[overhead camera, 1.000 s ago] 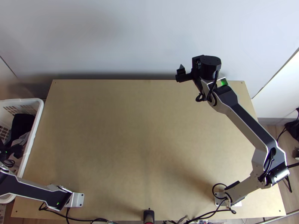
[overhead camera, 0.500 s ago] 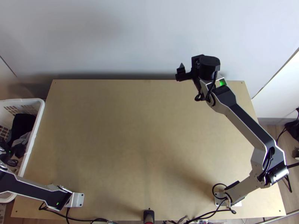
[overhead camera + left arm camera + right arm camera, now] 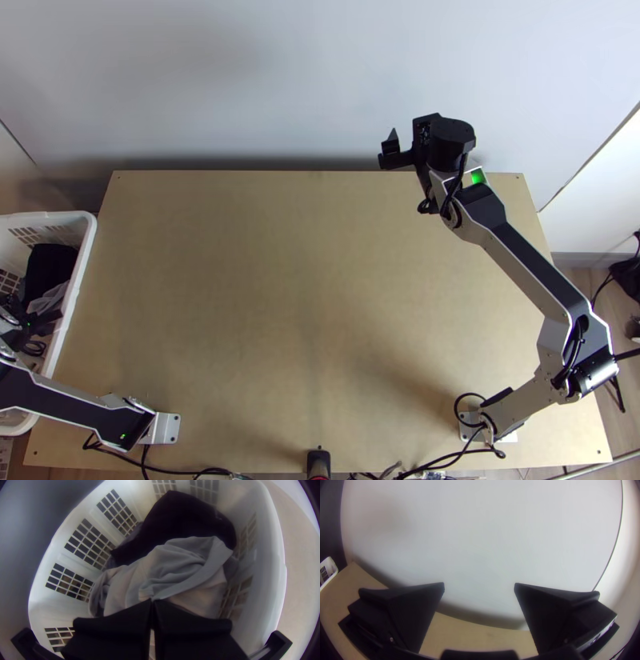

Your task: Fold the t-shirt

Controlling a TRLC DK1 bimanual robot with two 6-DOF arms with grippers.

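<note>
Retrieving is looking like your step in hand, with folding not yet beginning. Your left claw (image 3: 152, 603) is sitting clenched over the bunched, pale grey cloth garment (image 3: 183, 565), presumably the t-shirt, which is lying in the white, slotted plastic basket (image 3: 275, 540); you cannot tell whether it is pinching fabric. Your right claw (image 3: 479, 586) is hovering released near the far edge of the light wooden, rectangular desk (image 3: 304, 280). Next, you are needing a sure pinch, then a lift clearing the rim towards the desk.
</note>
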